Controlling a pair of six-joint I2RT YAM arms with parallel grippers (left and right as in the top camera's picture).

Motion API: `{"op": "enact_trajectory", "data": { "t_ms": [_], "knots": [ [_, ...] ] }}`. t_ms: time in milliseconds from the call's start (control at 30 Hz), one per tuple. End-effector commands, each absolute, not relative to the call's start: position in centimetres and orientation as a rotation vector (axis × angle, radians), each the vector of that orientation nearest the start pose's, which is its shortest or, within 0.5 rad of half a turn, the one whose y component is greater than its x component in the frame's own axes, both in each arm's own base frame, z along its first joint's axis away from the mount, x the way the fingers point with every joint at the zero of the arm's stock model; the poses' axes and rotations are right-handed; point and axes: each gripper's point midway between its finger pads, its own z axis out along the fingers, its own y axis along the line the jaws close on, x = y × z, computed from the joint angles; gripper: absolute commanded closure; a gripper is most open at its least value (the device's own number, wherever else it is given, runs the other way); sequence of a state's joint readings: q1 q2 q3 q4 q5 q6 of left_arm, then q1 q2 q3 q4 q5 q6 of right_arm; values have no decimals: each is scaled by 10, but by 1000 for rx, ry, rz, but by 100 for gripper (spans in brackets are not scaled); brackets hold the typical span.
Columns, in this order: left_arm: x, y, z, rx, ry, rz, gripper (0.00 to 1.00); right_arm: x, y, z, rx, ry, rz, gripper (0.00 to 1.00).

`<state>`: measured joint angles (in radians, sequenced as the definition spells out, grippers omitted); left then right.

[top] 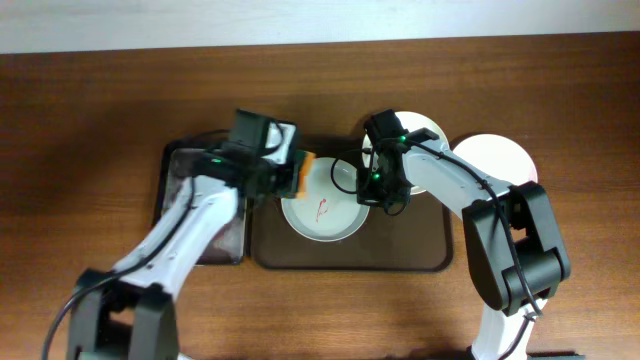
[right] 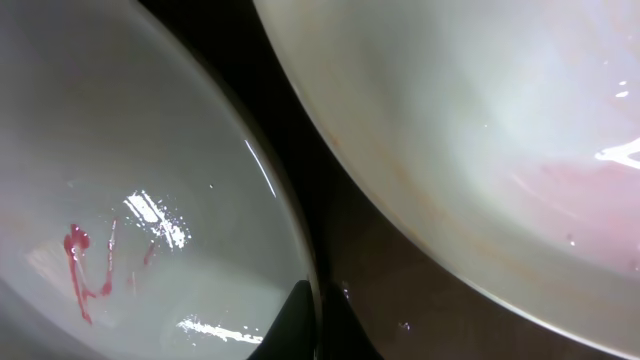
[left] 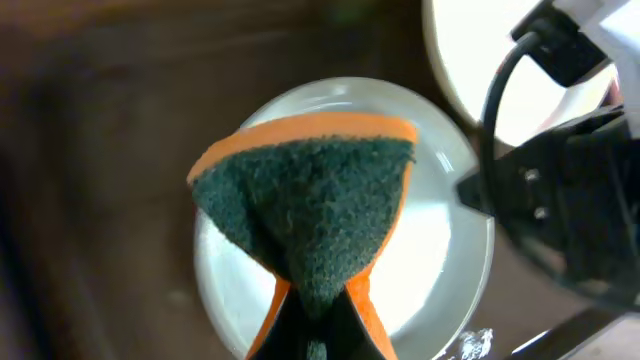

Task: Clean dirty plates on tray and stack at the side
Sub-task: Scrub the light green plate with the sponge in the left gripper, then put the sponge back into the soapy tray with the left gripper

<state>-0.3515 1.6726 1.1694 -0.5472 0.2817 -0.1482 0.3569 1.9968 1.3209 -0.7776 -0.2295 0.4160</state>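
Observation:
A white plate [top: 322,208] with a red smear lies on the dark brown tray [top: 350,262]. My left gripper [top: 290,175] is shut on a green-orange sponge [top: 303,174] at the plate's left rim. In the left wrist view the sponge [left: 310,195] hangs over the plate [left: 445,270], pinched in the jaws [left: 318,335]. My right gripper [top: 368,193] is shut on the plate's right rim; the right wrist view shows its fingers [right: 318,325] either side of the rim, well away from the smear [right: 80,265]. A second plate [top: 428,130] lies partly under the right arm. A third plate [top: 498,158] sits off the tray, at right.
A narrower black tray [top: 178,175] lies left of the brown tray, partly under the left arm. The right arm crosses the brown tray's top right corner and shows in the left wrist view [left: 560,200]. Bare wooden table surrounds the trays.

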Motion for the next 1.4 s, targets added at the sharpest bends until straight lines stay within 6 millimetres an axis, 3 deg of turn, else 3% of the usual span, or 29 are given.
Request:
{"op": "enact_trajectory", "data": {
  "t_ms": [0, 67, 167, 300, 400, 533, 700, 800, 833, 900, 933, 1033, 1100, 1233, 1333, 1367],
  "knots": [
    [364, -219, 83, 242, 2702, -698, 100, 346, 170, 9, 64, 3091, 381, 96],
    [357, -248, 72, 312, 2703, -856, 100, 347, 170, 9, 64, 3091, 381, 96],
    [344, -272, 56, 381, 2725, -976, 100, 346, 170, 9, 64, 3092, 381, 96],
    [333, -276, 23, 359, 2825, -960, 100, 345, 170, 9, 65, 3099, 377, 96],
    [341, -235, -1, 262, 2911, -614, 100, 344, 169, 9, 66, 3103, 375, 96],
    [348, -191, 2, 156, 2938, -379, 100, 343, 169, 9, 66, 3104, 374, 96],
    [366, -182, 48, 250, 2795, -339, 100, 343, 169, 9, 67, 3105, 374, 96],
    [378, -180, 89, 245, 2683, -364, 100, 343, 169, 9, 66, 3106, 373, 96],
    [382, -170, 112, 213, 2633, -361, 100, 343, 169, 9, 66, 3106, 373, 96],
    [382, -147, 124, 156, 2621, -280, 100, 343, 169, 9, 38, 3104, 372, 96],
    [379, -123, 126, 100, 2637, -176, 100, 343, 169, 9, 38, 3104, 372, 96],
    [365, -64, 115, 10, 2726, 80, 100, 344, 169, 9, 37, 3103, 373, 96],
    [357, -41, 100, 69, 2768, 190, 100, 343, 169, 9, 38, 3103, 373, 96],
    [341, -29, 55, 82, 2862, 233, 100, 343, 169, 9, 38, 3104, 373, 96],
    [337, -27, 30, 92, 2922, 257, 100, 343, 169, 9, 38, 3106, 372, 96],
    [337, -25, 25, 93, 2932, 279, 96, 342, 169, 9, 38, 3107, 371, 96]
  ]
}}
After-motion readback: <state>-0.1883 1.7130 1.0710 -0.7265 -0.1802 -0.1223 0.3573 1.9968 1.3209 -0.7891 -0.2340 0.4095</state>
